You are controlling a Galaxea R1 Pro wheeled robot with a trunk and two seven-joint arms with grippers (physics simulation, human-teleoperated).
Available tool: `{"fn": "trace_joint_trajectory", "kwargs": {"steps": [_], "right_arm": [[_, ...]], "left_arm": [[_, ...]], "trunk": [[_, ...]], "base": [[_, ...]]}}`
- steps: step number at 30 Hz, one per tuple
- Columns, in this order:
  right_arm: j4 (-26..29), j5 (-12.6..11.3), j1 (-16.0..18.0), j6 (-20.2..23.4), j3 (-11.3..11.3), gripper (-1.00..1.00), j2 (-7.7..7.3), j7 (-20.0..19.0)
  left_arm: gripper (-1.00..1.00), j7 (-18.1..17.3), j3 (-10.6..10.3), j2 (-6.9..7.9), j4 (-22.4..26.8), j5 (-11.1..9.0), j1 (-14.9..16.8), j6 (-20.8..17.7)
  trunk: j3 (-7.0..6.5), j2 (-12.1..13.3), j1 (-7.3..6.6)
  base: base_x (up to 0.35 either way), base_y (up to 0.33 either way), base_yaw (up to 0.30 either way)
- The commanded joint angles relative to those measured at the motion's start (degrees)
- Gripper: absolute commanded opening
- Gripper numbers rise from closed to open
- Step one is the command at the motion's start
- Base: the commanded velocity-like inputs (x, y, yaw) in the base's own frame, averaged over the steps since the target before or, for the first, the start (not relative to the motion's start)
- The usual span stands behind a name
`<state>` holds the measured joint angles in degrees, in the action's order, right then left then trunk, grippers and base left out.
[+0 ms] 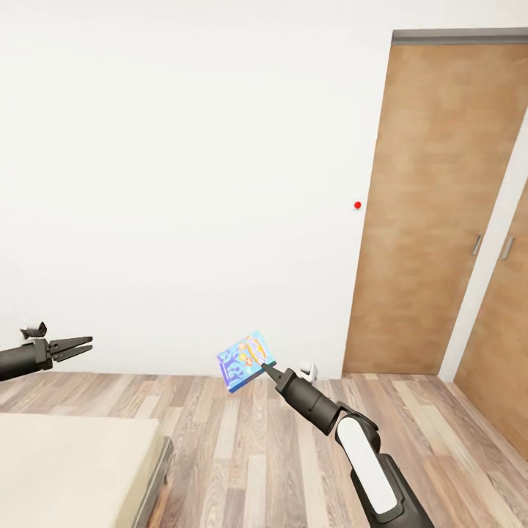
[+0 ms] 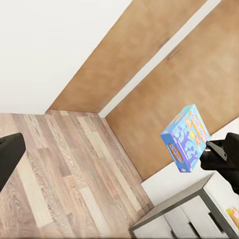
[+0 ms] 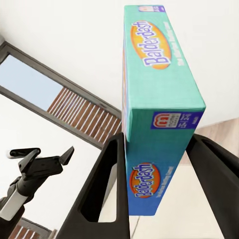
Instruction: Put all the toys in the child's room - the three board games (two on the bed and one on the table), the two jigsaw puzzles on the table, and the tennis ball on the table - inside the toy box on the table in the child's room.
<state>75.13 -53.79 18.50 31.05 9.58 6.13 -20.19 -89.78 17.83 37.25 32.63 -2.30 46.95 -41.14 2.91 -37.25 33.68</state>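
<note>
A small blue board game [image 1: 247,359] hangs in the air above the wood floor, with my right gripper [image 1: 265,366] shut on its lower edge. In the right wrist view the box [image 3: 159,84] reads "Balderdash" and sits between the two fingers [image 3: 112,189]. The left wrist view shows the same box [image 2: 185,137] held by the right gripper [image 2: 213,152]. My left gripper [image 1: 73,345] is out at the left, open and holding nothing, and it also appears in the right wrist view [image 3: 45,158]. A corner of the bed [image 1: 73,455] lies below it. The toy box is out of view.
A white wall faces me, with brown wooden doors [image 1: 433,213] at the right. The dark grey cabinet end of the table [image 2: 172,214] shows in the left wrist view. A dark-framed window [image 3: 30,82] is in the right wrist view. Open plank floor [image 1: 242,455] lies ahead.
</note>
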Motion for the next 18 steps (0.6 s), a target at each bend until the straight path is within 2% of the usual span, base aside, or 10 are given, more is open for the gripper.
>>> {"fn": "trace_joint_trajectory", "kwargs": {"steps": [1,11,18], "right_arm": [[0.0,-0.3,0.0,0.3,-0.1,-1.00,0.06,0.0],[0.0,-0.2,0.0,0.3,-0.1,-1.00,0.08,0.0],[-0.1,-0.3,0.0,0.3,-0.1,-1.00,0.02,0.0]], "left_arm": [[1.00,-0.2,0.0,0.02,0.0,0.0,0.1,-0.6],[1.00,-0.2,0.0,0.02,0.0,0.0,0.1,-0.6],[1.00,-0.2,0.0,0.02,0.0,0.0,0.1,-0.6]], "trunk": [[0.21,-0.1,0.01],[1.08,-0.1,0.01],[1.52,-0.1,0.01]], "base": [[-0.094,0.090,-0.045],[-0.018,0.017,-0.108],[0.000,0.000,-0.189]]}}
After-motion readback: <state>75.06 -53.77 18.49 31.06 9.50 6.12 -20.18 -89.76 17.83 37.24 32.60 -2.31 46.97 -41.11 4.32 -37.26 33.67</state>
